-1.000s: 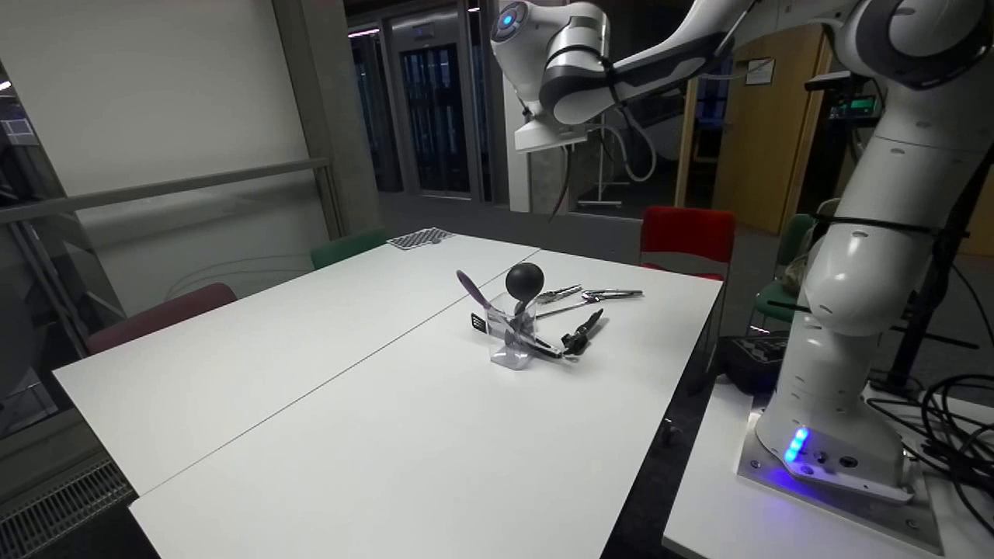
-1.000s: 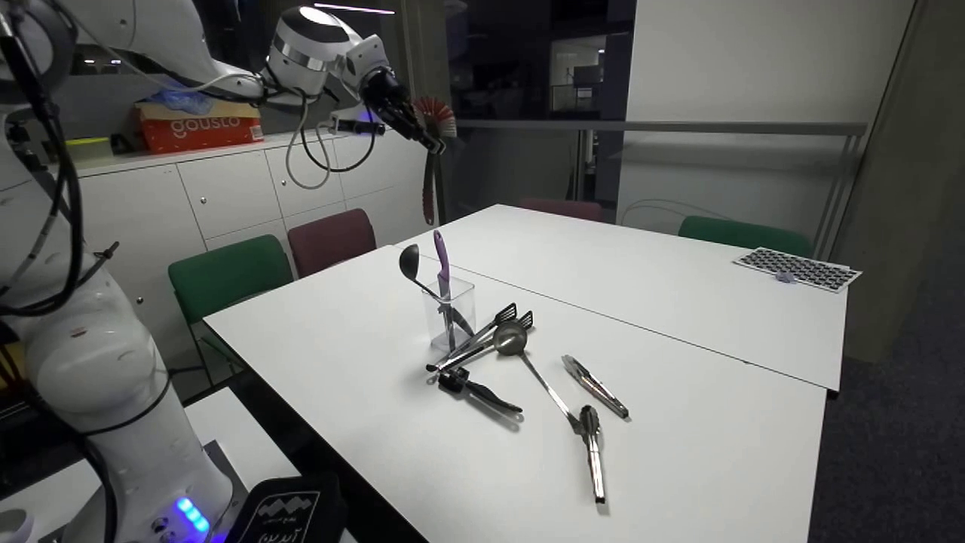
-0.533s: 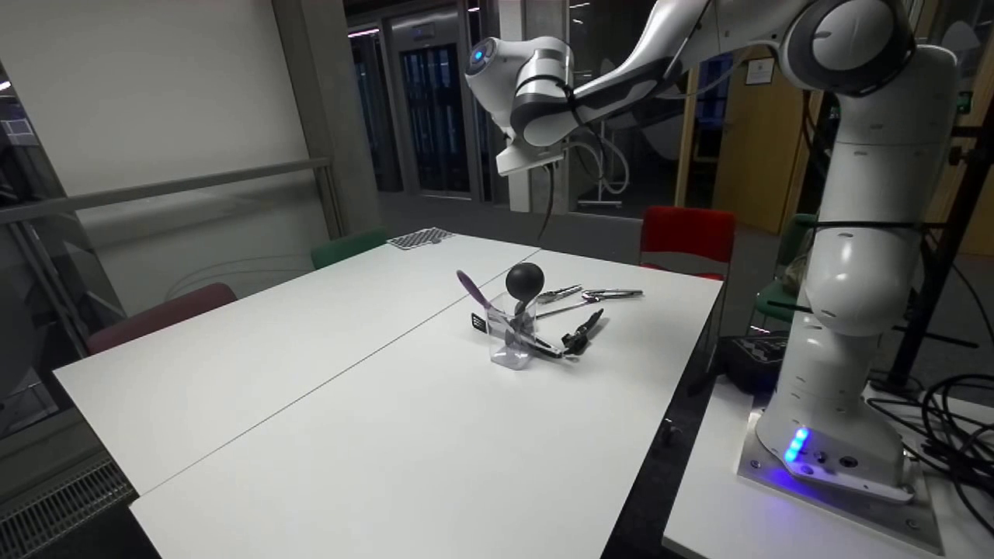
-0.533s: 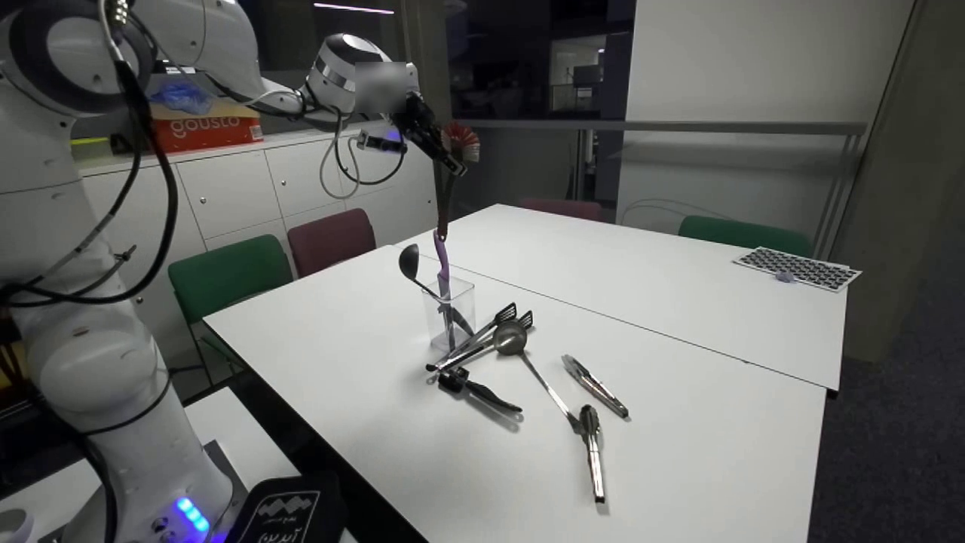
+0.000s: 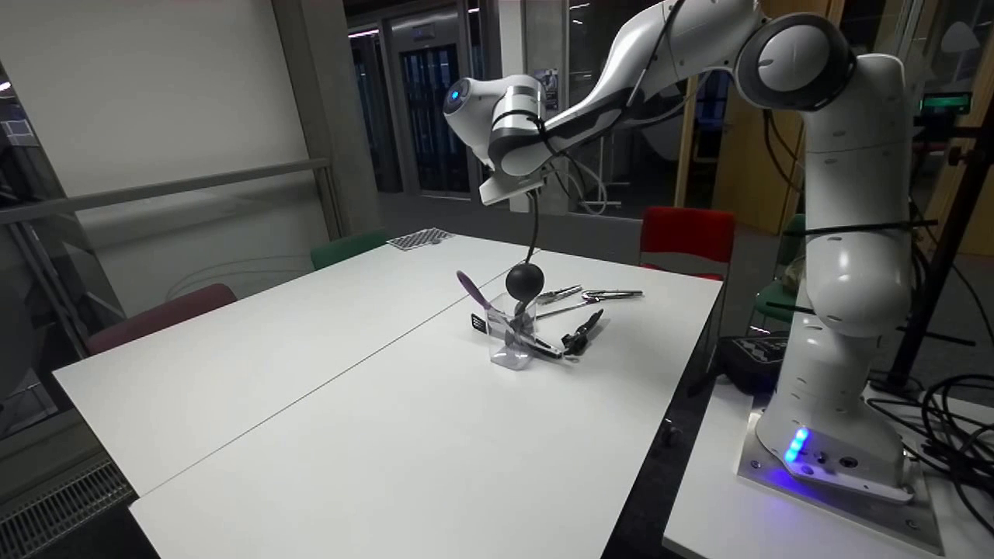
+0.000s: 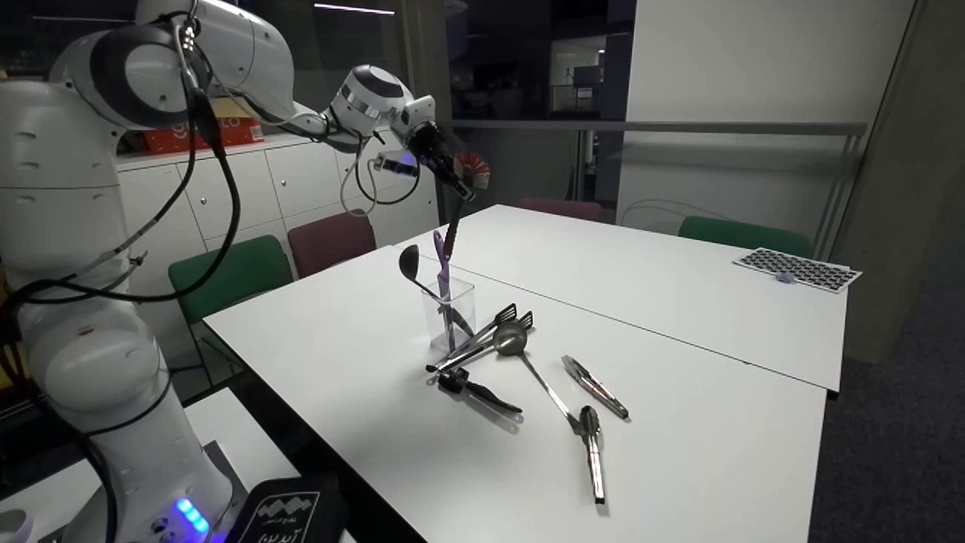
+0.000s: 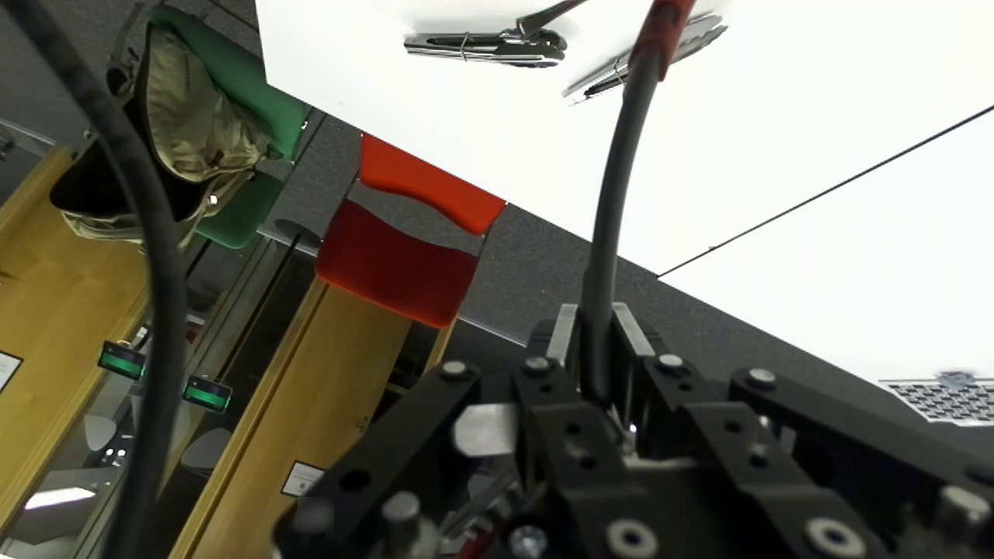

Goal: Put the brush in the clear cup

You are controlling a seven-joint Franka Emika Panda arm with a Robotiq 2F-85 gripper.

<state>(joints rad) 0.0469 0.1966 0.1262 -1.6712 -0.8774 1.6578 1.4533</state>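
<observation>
Brush [image 6: 453, 230] in the air over the counter [image 6: 354, 324], not yet in the clear cup [image 6: 466, 300]. Hangs bristles up, handle down, a little off plumb. In an exterior view its lower tip shows just above the cup, near the purple-handled tool [image 6: 441, 253] standing in it. Whether tip and tool touch, cannot tell; depth unclear.

Handling, by judgement: light, probably plastic, little risk of breaking. Stem looks stiff, with a slight bow along its length; bristles likely springy. The grey stretch is slim and smooth-looking, so it could pivot or roll in the hold if the tip meets something hard. Best place to take hold: the stem close under the bristles, leaving the long end free to go in. That is about where the hold is.

Cup likely light too, easily nudged. The ladle [image 6: 408, 262] and the purple-handled tool take up part of its mouth, so a leaning tip may catch on one of them or on the rim; a straighter handle would help.

Fingers [image 7: 564, 334]: in the wrist view, drawn in to the stem's thickness, a pad on each side, grey stem pinched between, red part running off toward the top edge. Nothing else seen in their hold
</observation>
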